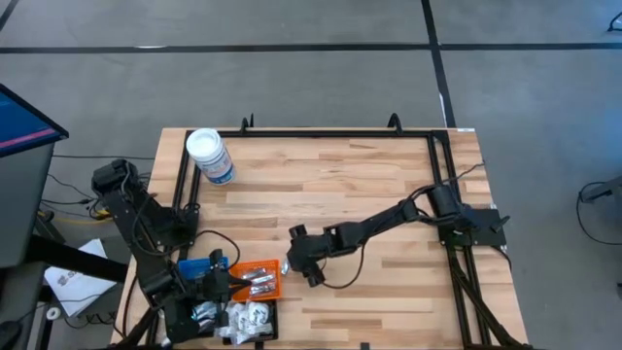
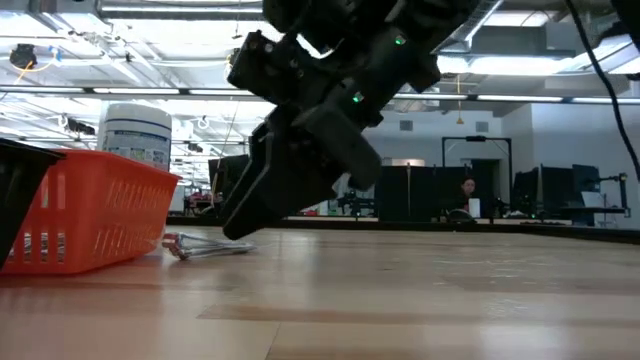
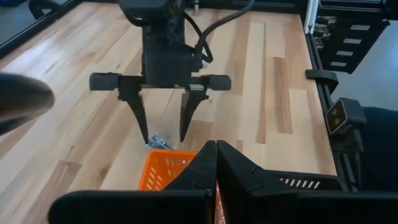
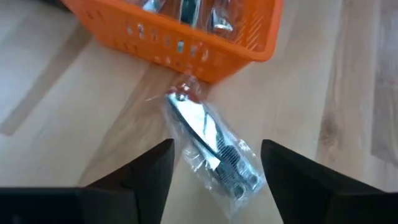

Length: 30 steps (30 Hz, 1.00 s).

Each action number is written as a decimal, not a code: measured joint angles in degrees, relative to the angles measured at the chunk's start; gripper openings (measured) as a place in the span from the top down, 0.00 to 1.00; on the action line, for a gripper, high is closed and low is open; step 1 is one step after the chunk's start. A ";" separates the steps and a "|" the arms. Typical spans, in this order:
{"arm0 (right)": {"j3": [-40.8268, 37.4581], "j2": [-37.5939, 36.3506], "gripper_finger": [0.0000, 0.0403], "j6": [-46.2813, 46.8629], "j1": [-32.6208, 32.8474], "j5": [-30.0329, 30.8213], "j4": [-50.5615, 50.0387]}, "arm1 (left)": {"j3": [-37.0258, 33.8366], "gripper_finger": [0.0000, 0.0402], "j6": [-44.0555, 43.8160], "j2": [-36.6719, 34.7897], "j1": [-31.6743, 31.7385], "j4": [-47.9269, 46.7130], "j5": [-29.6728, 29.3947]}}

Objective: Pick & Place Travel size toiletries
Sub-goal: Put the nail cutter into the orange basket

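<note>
A slim silvery toiletry in a clear wrapper (image 4: 205, 130) lies flat on the wood, one end against the orange tray's wall (image 4: 186, 46). It also shows as the wrapped item (image 2: 205, 245) in the low view. My right gripper (image 4: 216, 148) is open just above it, one finger on either side, touching nothing; in the high view my right gripper (image 1: 294, 261) is at the tray's right side. More silvery items lie in the orange tray (image 1: 255, 280), and white packets in the black tray (image 1: 243, 321). My left gripper (image 3: 216, 149) is shut over the orange tray.
A large white tub stands near the table's far left corner. A blue tray (image 1: 194, 264) sits left of the orange one under my left arm. Bare wood spreads across the table's middle and right. A black frame rail (image 1: 321, 131) runs along the far edge.
</note>
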 joint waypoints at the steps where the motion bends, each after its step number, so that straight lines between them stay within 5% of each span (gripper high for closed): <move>1: 0.51 0.27 0.41 0.00 -0.01 -0.36 -0.36 | -0.22 1.00 0.00 0.00 0.00 0.26 -0.02; 9: 0.64 0.26 0.42 0.28 -2.07 -9.90 -0.78 | -0.70 1.00 0.00 0.00 0.06 1.12 0.04; 20: 1.14 3.95 0.53 1.53 -3.72 -10.01 2.45 | -0.70 1.00 0.26 0.00 0.26 1.90 0.07; 30: 5.33 5.57 0.67 2.54 -3.71 -10.17 -5.76 | -0.72 1.00 0.44 0.00 0.26 2.12 0.08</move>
